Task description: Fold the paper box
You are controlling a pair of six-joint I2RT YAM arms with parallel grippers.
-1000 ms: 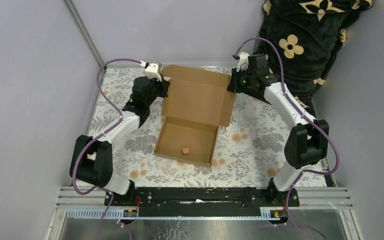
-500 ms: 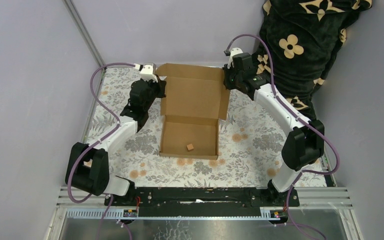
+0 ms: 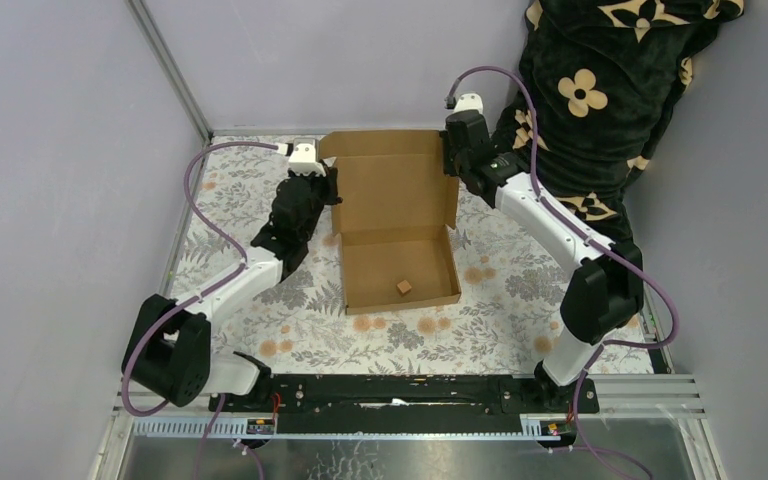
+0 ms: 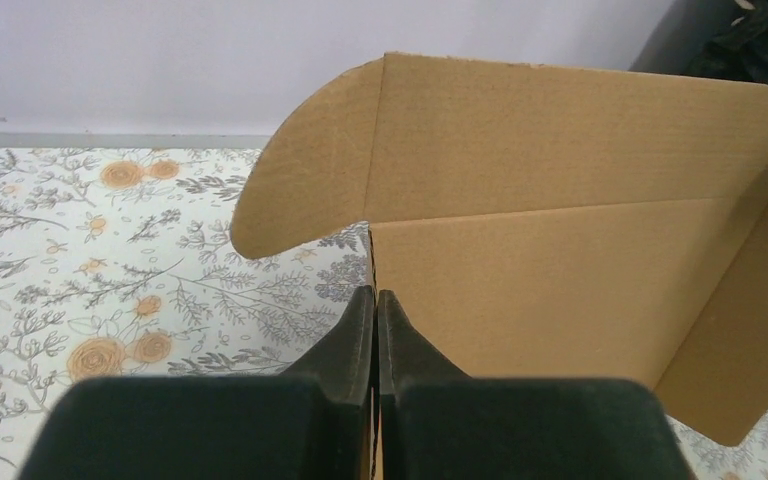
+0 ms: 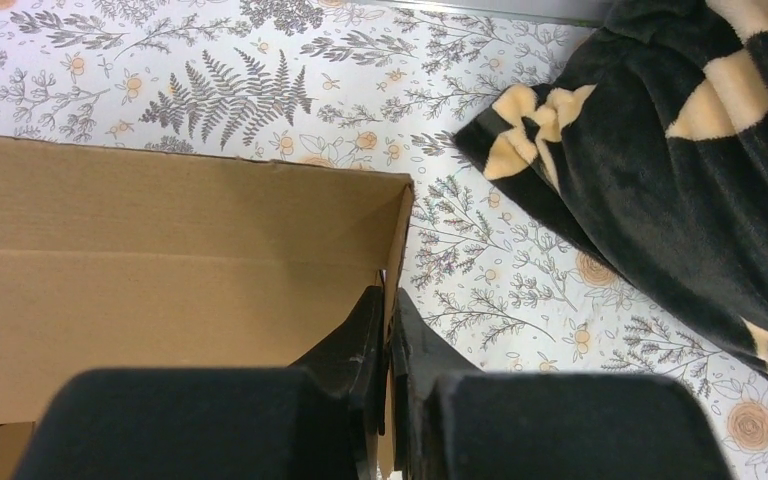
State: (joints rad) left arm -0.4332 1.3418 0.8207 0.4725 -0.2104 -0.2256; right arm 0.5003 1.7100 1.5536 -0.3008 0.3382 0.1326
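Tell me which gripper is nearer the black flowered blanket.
The right gripper, shut on a lid flap of the plain brown cardboard box, right beside the black flowered blanket; the left gripper pinches the opposite flap.

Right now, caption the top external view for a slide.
Left claw and right claw pinch the paper box by its raised lid; small cube inside.

You're looking at a paper box (image 3: 395, 190) of matt brown corrugated cardboard, ribs faintly showing. The desk (image 3: 520, 290) shows a smooth, floral-printed surface; the blanket (image 3: 610, 60) is plush, soft-napped black cloth.
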